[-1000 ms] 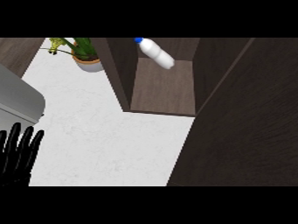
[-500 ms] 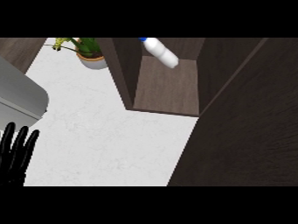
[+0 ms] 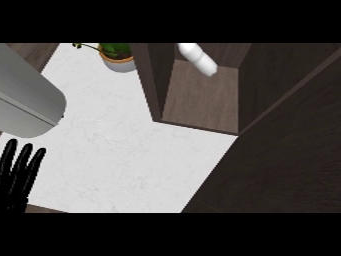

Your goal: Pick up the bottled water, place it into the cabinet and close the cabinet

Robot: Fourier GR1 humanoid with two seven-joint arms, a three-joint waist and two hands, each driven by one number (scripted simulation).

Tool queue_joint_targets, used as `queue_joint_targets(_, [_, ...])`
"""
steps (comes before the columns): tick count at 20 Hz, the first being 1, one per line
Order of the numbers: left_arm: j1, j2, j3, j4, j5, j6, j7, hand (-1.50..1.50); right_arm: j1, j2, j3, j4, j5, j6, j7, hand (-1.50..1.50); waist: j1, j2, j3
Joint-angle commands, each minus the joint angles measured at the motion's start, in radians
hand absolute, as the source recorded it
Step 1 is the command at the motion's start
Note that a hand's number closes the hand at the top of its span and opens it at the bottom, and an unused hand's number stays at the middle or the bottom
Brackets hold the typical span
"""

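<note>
The bottled water point(image 3: 198, 58) is a pale bottle that leans at a slant inside the dark wooden cabinet point(image 3: 202, 95) at the top of the head view; its cap end is cut off by the view's upper edge. The cabinet door point(image 3: 298, 150) stands ajar and fills the right side of the view as a large dark panel. My left hand point(image 3: 10, 177) rests open at the lower left with its fingers pointing up, far from the cabinet. My right hand shows nowhere.
A white marbled counter point(image 3: 121, 155) runs under the cabinet. A potted plant point(image 3: 116, 55) sits at the back beside the cabinet's left wall. A large grey rounded body point(image 3: 14, 95) fills the left side.
The whole view has drifted: cabinet, plant and bottle have shifted a little to the right and up. The left hand stays at the lower left, open.
</note>
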Motion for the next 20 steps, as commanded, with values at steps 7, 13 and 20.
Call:
queue_joint_targets(7, [0.033,0.009,0.018,0.011,0.004,-0.019,-0.014,-1.50,-0.011,0.134,-0.135,0.125,-0.063,-0.252,-0.035,1.50,-0.043,-0.010,0.007])
queue_joint_targets(13, [0.036,0.002,0.033,0.023,0.015,-0.024,-0.024,-1.50,-0.006,0.135,-0.220,0.146,-0.067,-0.343,-0.071,1.50,-0.059,-0.003,0.005])
queue_joint_targets(20, [0.033,-0.007,0.012,0.021,0.018,-0.047,-0.025,-1.50,-0.217,0.138,-0.347,0.307,-0.103,-0.510,-0.090,1.50,-0.024,-0.009,0.007])
